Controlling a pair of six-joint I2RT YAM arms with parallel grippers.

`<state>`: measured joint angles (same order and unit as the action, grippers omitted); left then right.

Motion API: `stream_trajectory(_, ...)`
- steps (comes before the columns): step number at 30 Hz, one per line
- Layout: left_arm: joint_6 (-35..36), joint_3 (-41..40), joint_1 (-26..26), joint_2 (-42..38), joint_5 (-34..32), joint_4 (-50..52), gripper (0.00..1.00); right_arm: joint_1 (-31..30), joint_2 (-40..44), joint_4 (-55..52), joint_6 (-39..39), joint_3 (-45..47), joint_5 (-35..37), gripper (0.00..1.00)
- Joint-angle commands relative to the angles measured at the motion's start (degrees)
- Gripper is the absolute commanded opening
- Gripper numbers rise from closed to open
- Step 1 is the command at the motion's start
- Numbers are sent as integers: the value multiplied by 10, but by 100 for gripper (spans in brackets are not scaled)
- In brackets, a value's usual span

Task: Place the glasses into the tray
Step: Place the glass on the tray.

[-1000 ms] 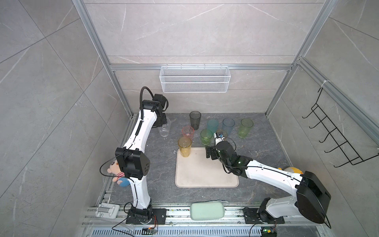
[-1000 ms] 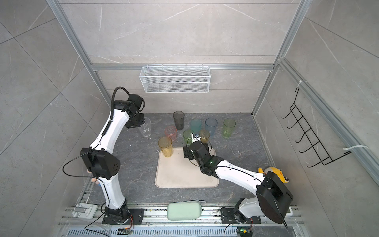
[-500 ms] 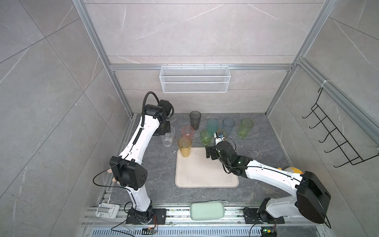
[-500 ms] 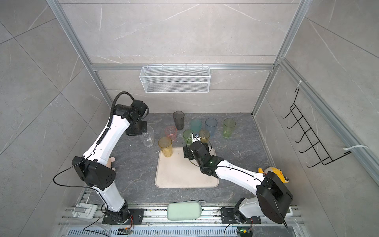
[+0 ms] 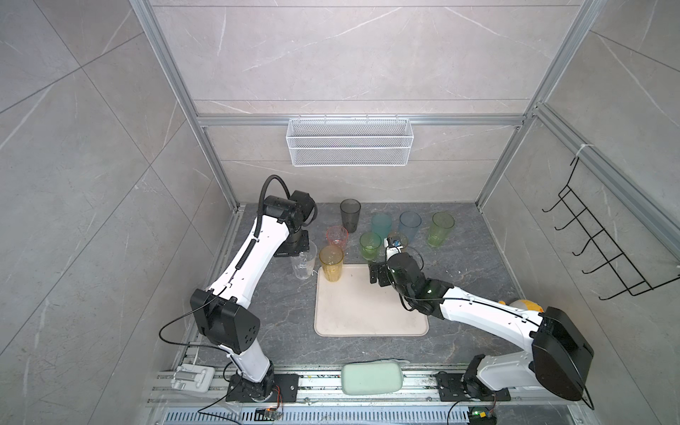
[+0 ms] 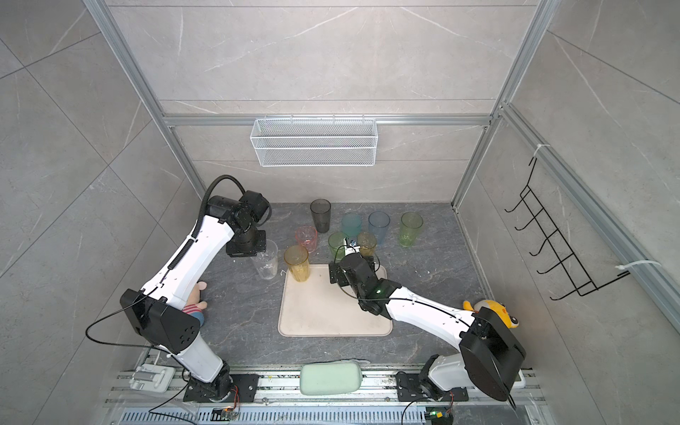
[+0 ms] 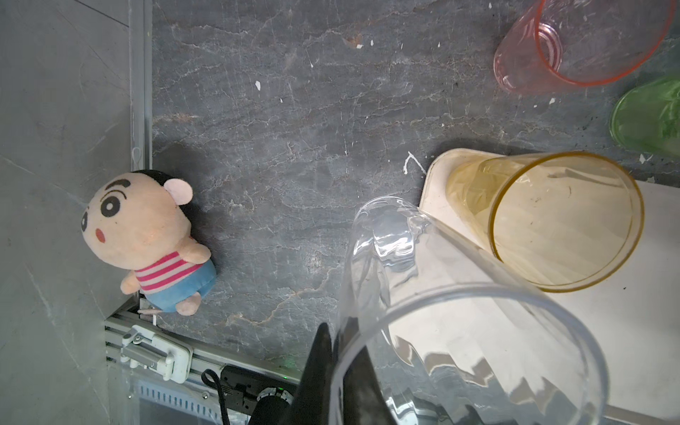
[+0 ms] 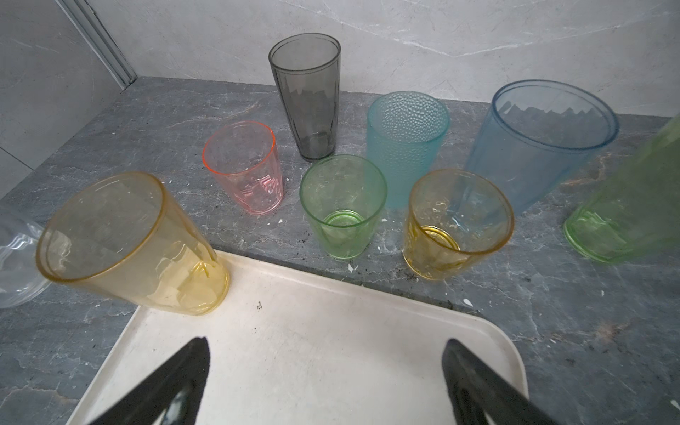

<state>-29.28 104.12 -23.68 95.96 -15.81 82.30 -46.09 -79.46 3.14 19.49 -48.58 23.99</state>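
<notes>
As I count them now: one of the nine glasses is in the tray (image 5: 368, 316), so I judge the task is near its beginning.
Done: the tall amber glass (image 5: 331, 264) stands upright on the tray's far left corner.
In hand: my left end effector (image 7: 336, 353) is pinched on the rim of the clear glass (image 5: 302, 265), just beside the tray's left edge. I cannot tell whether its base touches the counter (image 5: 460, 265).
Left to do: the smoky grey glass (image 5: 350, 215), pink glass (image 5: 337, 235), short green glass (image 5: 370, 245), teal glass (image 5: 381, 223), pale blue glass (image 5: 410, 222), tall green glass (image 5: 440, 229) and short amber glass (image 8: 456, 224) all stand on the counter beyond the tray.
Right end effector (image 8: 326, 344): jaws wide apart and empty, over the tray's far edge, facing the short glasses.
Left wrist view: it shows the glass wall clamped between my two fingers. In both top views my wrist hides this grip.
Right wrist view: it shows the short amber glass whole. In a top view my right wrist covers part of it.
</notes>
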Motion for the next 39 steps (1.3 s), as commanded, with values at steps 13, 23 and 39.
stream_trajectory(13,-31,-119,-41,-76,87,-67,0,1,-10,-14,-6,-16,6,100)
stream_trajectory(23,-54,-151,-80,-69,85,-106,0,1,-11,-14,-6,-17,4,100)
stream_trajectory(39,-69,-184,-102,-55,78,-143,0,1,-13,-14,-5,-18,3,100)
